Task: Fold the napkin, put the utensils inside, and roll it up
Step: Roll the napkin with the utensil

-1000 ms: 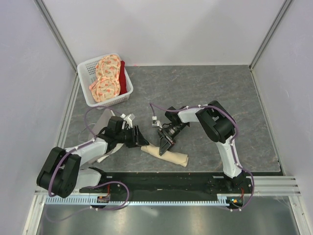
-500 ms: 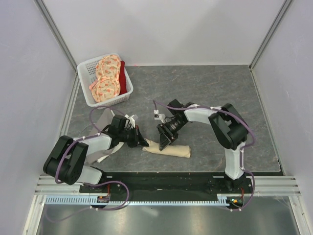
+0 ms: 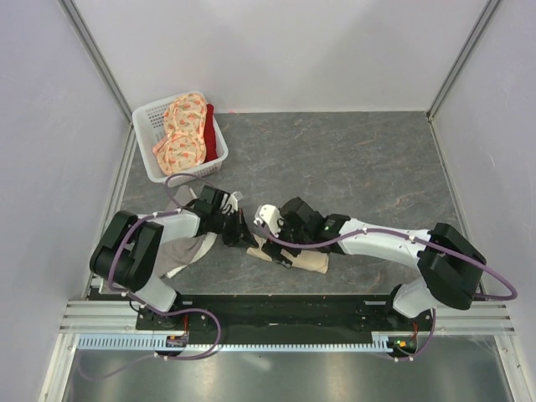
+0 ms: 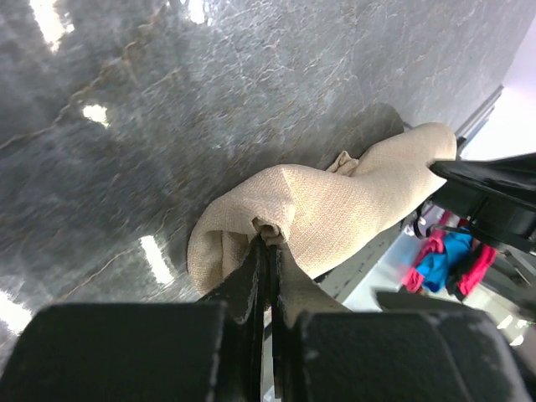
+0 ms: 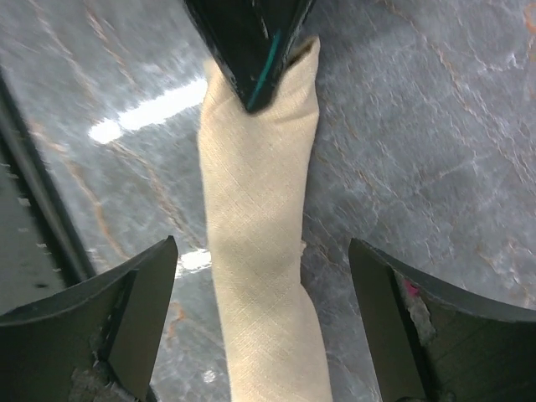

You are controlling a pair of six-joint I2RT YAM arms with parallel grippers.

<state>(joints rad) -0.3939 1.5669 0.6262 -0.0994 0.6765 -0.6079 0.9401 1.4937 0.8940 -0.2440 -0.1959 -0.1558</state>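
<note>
The rolled napkin (image 3: 310, 261) lies with its left end hidden under both arms. The left gripper (image 4: 266, 244) pinches that end, and the right gripper (image 5: 260, 285) straddles the roll, jaws spread wide. A basket (image 3: 142, 126) sits at ten o'clock, well apart.

This is a robot test cell in a lab. Plain white walls (image 3: 285, 50) framed by bare metal posts (image 3: 456, 59) close in a grey stone-look bench (image 3: 352, 159). Two cabled arms (image 3: 394, 243) are bolted to a black rail (image 3: 285, 314) along the near edge, with a slotted cable duct (image 3: 276, 342) below. A white plastic basket (image 3: 146, 117) of cloths sits at the far left corner.
</note>
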